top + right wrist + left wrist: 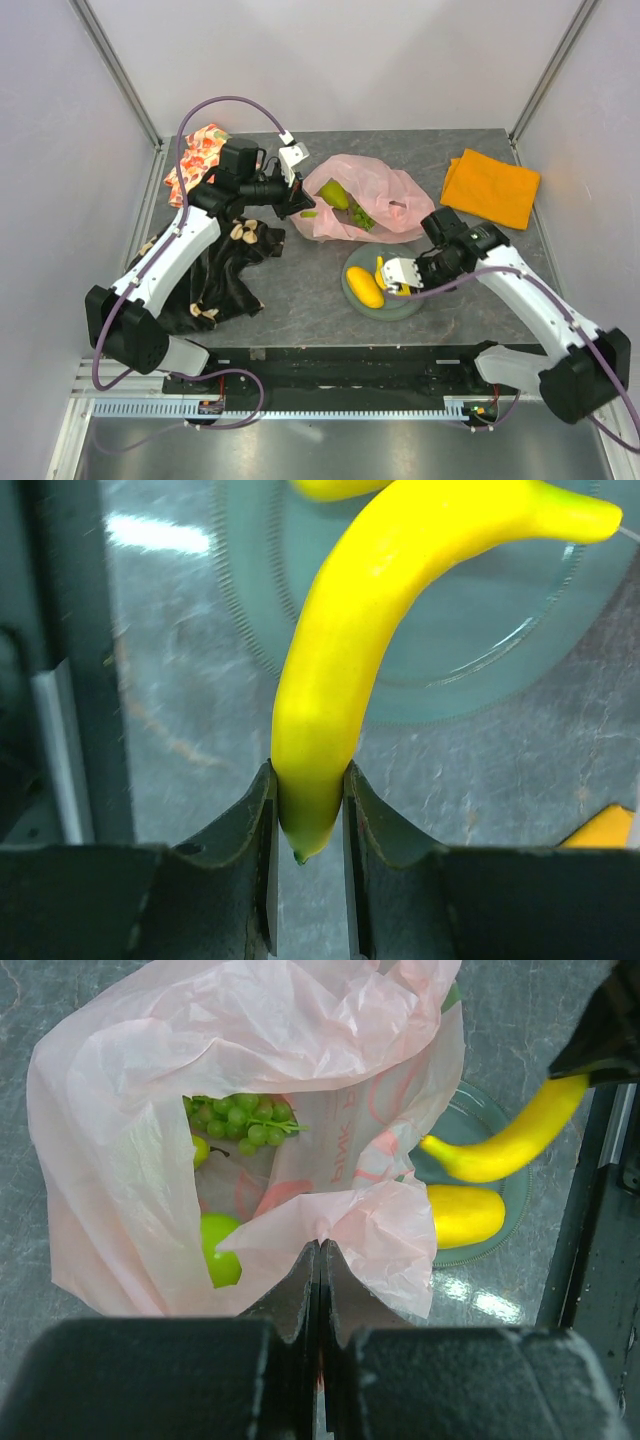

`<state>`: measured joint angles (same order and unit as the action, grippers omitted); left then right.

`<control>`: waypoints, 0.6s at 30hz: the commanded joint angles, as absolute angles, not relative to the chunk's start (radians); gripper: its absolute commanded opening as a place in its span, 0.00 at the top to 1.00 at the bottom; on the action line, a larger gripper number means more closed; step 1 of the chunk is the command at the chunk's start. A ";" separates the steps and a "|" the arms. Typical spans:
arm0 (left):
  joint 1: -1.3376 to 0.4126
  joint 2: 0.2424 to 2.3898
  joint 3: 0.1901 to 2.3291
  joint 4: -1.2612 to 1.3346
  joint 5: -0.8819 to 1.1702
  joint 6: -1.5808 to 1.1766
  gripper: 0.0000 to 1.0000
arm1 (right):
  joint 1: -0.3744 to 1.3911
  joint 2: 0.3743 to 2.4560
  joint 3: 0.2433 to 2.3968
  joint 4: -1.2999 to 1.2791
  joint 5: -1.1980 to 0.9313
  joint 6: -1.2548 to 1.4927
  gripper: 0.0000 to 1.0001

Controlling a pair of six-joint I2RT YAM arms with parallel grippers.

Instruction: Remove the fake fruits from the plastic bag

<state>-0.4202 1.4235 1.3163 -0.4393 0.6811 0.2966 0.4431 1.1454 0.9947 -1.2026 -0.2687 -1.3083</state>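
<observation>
The pink plastic bag [380, 185] lies at the table's centre back with its mouth open. My left gripper [298, 203] is shut on the bag's edge [350, 1220] and holds the mouth up. Inside the bag I see green grapes [243, 1120], a green apple [220, 1250] and part of a pear [200, 1148]. My right gripper [392, 276] is shut on the end of the yellow banana [370, 630] and holds it over the green plate [405, 305]. A yellow mango [365, 288] lies on that plate. The other fruits are hidden.
An orange cloth [490, 187] lies at the back right. A floral fabric [195, 158] lies at the back left. A dark cloth [225, 272] is under the left arm. Metal frame posts stand at the back corners.
</observation>
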 commanded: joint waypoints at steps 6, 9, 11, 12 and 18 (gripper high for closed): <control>-0.411 1.397 1.336 -0.430 0.676 0.301 0.99 | 0.440 1.321 0.974 -0.878 -0.271 -1.060 0.95; -0.411 1.405 1.338 -0.430 0.678 0.302 0.98 | 0.442 1.351 0.965 -0.842 -0.297 -1.000 0.94; -0.411 1.411 1.342 -0.428 0.683 0.301 0.98 | 0.443 1.370 0.956 -0.815 -0.316 -0.956 0.93; -0.411 1.416 1.345 -0.428 0.684 0.302 0.98 | 0.443 1.382 0.953 -0.805 -0.322 -0.940 0.93; -0.411 1.440 1.364 -0.428 0.692 0.301 0.98 | 0.443 1.420 0.930 -0.749 -0.362 -0.832 0.90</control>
